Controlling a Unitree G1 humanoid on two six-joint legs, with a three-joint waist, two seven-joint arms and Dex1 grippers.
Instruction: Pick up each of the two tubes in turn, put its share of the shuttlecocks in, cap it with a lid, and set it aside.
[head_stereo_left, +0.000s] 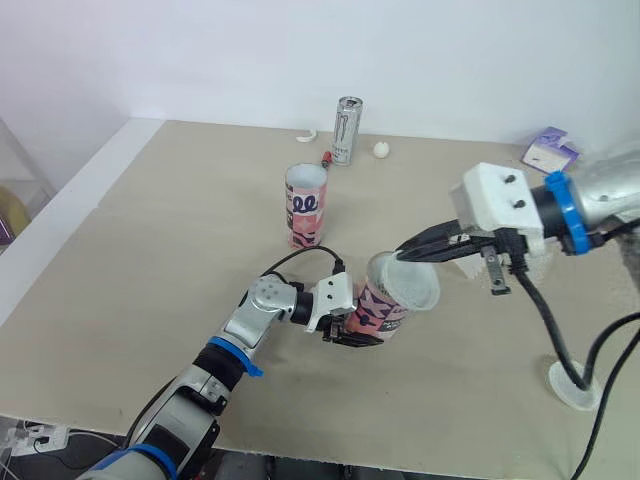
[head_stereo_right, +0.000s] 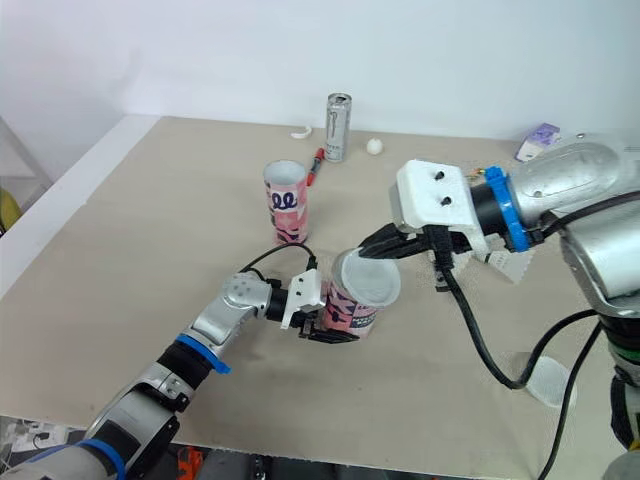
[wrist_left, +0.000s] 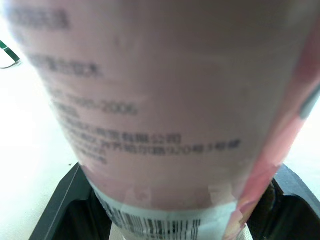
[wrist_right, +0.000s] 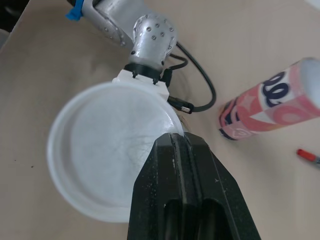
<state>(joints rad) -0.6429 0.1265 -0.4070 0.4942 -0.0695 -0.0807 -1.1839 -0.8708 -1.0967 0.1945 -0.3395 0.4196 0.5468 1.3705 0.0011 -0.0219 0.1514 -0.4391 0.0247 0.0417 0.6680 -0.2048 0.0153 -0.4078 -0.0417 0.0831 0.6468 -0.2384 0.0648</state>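
Note:
My left gripper (head_stereo_left: 350, 327) is shut on a pink patterned tube (head_stereo_left: 383, 310), holding it tilted just above the table near the middle. The tube's printed wall (wrist_left: 165, 110) sits between the black fingers (wrist_left: 65, 210). My right gripper (head_stereo_left: 408, 250) is shut on the rim of a white translucent lid (head_stereo_left: 415, 285), which rests at the tube's open mouth. In the right wrist view the lid (wrist_right: 110, 150) hides the tube's inside. A second pink tube (head_stereo_left: 306, 205) stands upright and uncapped farther back.
A second white lid (head_stereo_left: 575, 385) lies flat at the front right. At the back stand a silver can (head_stereo_left: 346, 130), a red pen (head_stereo_left: 327, 159), a small white ball (head_stereo_left: 381, 150) and a purple packet (head_stereo_left: 550, 150). The table's left edge (head_stereo_left: 60, 215) borders a white ledge.

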